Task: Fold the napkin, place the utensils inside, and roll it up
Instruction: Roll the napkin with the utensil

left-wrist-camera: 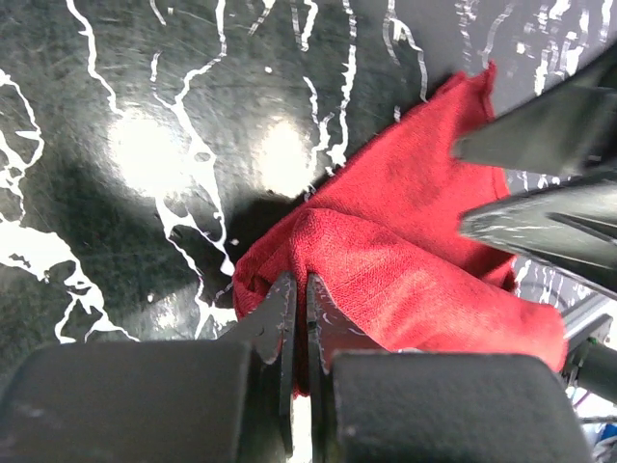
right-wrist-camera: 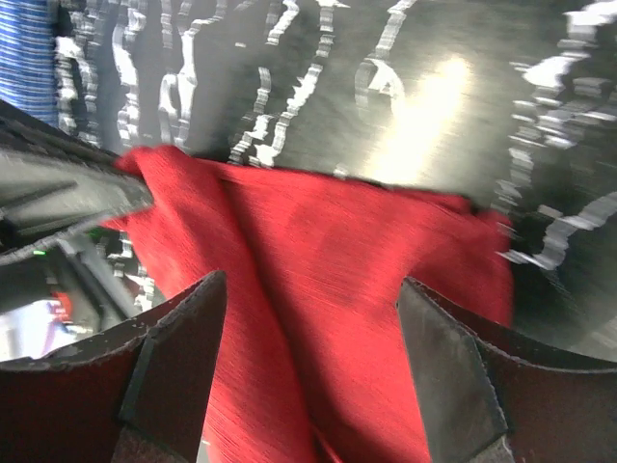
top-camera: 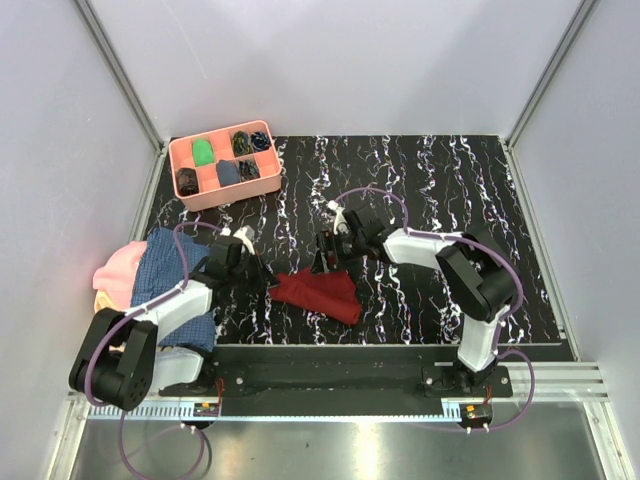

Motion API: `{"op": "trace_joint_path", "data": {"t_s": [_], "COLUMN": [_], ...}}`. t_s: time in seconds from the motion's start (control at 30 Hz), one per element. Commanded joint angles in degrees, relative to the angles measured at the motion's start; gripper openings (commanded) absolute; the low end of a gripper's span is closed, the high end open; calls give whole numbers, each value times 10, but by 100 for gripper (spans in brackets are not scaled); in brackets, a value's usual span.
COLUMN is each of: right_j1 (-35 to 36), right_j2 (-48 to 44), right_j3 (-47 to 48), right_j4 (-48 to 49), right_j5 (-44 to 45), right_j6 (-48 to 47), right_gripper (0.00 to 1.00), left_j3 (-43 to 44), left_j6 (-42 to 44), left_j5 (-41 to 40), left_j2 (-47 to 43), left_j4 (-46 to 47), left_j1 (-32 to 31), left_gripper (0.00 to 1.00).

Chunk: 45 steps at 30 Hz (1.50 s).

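Observation:
The dark red napkin lies crumpled on the black marbled table, in front of the arms. My left gripper is shut on a raised fold at the napkin's left end; in the top view that gripper sits at the cloth's left corner. My right gripper hovers over the napkin's far edge with its jaws wide open. In the right wrist view the red napkin fills the gap between its fingers, and nothing is held. The utensils are out of view.
A pink compartment tray holding small dark and green items stands at the back left. A blue checked cloth and a pink cloth are piled at the left edge, beside the left arm. Grey walls enclose the table.

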Motion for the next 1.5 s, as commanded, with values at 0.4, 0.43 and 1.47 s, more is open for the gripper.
{"op": "trace_joint_path", "data": {"t_s": [0.4,0.43,1.47], "right_j1": [116,128,245], "right_j2": [-187,-182,-13], "right_j3": [-56,-56,-7], "right_j4": [-32,-31,-141], "right_j5": [120,126,295], "right_j6": [-228,-236,-235], "right_gripper": [87,87,40], "left_j3": [37,41,85], "left_j6": [-2,-1,26], "left_j5": [-18,-15,-10], "left_j2": [22,29,7], "left_j4": [-51,-52,-64], "left_j1": [2,2,5], "left_gripper": [0,0,37]}}
